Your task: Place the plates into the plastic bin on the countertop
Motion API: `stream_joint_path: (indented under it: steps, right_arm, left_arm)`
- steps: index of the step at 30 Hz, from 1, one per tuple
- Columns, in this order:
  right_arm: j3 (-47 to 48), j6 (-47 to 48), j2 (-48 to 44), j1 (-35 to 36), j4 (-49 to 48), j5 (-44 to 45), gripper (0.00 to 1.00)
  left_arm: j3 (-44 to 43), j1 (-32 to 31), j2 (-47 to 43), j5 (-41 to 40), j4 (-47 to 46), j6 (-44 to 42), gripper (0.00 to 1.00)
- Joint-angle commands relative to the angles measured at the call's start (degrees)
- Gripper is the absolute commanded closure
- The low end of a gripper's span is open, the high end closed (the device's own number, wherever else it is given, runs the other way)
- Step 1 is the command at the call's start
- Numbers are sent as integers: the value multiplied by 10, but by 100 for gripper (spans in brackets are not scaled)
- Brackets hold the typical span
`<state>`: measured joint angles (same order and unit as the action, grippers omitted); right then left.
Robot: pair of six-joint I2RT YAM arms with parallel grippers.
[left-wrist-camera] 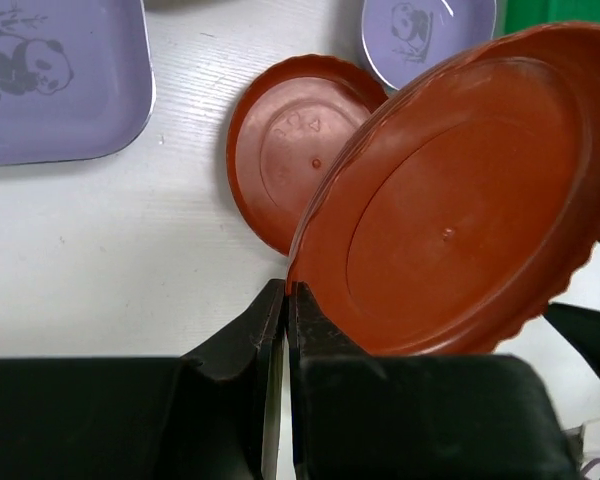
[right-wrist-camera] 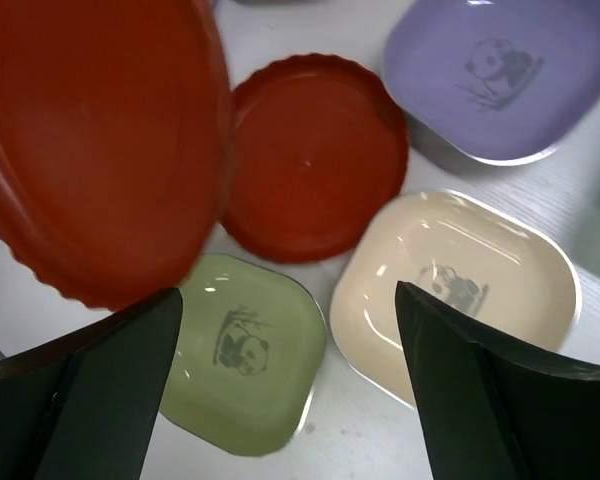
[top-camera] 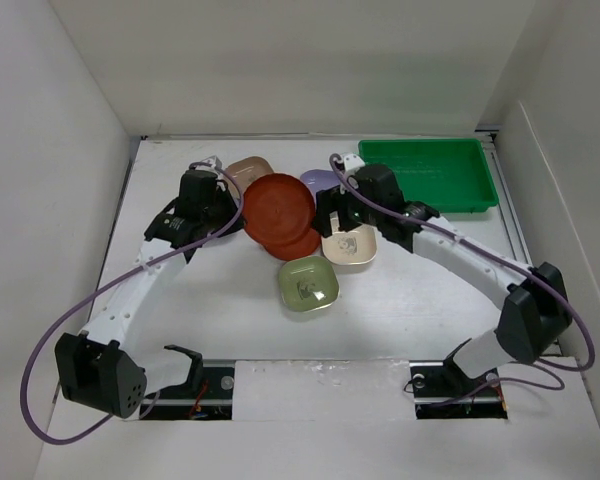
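Left pincer (left-wrist-camera: 285, 300), closest to the left wrist lens, is pinching the scalloped rim of the raised red plate (left-wrist-camera: 460, 190), jaws nearly together on the thin edge. That plate is tilting up off the bench (left-wrist-camera: 100, 240) and filling the right half of the frame.

Second red plate (left-wrist-camera: 290, 150) is lying flat on the bench just behind, its right edge hidden by the raised one. Two lilac plates are showing along the top of the frame: the larger-looking lilac plate (left-wrist-camera: 60, 80) at upper left and the far lilac plate (left-wrist-camera: 425, 35) at upper right, both with panda prints.

Right pincer (right-wrist-camera: 285, 300) is standing wide, nothing between its fingers. It is hanging above the pale green plate (right-wrist-camera: 245, 355) at lower centre and the cream plate (right-wrist-camera: 460, 290) at lower right. These two are sitting just beside each other, and the flat red plate's rim is overlapping the pale green plate's upper edge.

Seen from overhead, the tan-brown plate (top-camera: 248, 170) is peeking out above the raised red plate, near the left arm's wrist. Green plastic bin (top-camera: 430, 172) is lying in the upper right of the overhead frame, against the back wall, to the right of the plate cluster.
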<state>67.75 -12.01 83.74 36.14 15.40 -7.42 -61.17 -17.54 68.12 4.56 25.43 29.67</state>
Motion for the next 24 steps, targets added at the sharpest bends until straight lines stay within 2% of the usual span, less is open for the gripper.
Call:
stream_joint_path:
  steps: [1,6,10,11,15,17,19,21,22,23,24]
  right_arm:
    - [62,3,23,18,-70,-22,8]
    - [93,-3,56,31,-76,-16,8]
    - [107,-16,79,36,-76,-8,19]
    - [107,-16,87,36,-76,1,33]
    - [121,-16,113,36,-76,8,58]
    - [121,-16,118,36,-76,14,74]
    - [127,-16,123,36,-76,21,83]
    - [127,-16,123,36,-70,33,100]
    - [127,-16,123,30,-63,45,100]
    - [132,-16,117,24,-57,50,100]
    - [132,-22,109,17,-57,56,100]
  left_arm:
    - [-19,0,-4,26,-6,-41,100]
    - [-12,0,2,21,-1,-41,100]
    - [-7,0,2,40,-13,-41,100]
    - [-7,0,2,48,-18,-41,100]
    - [-7,0,-10,48,-18,-41,100]
    - [-7,0,-10,48,-18,-41,100]
    - [-7,0,-15,48,-18,-41,100]
    - [-7,0,-15,48,-18,-41,100]
    - [-12,0,-15,39,-18,-41,100]
    - [-12,0,-15,30,-18,-36,96]
    - [-12,0,-15,20,-18,-30,72]
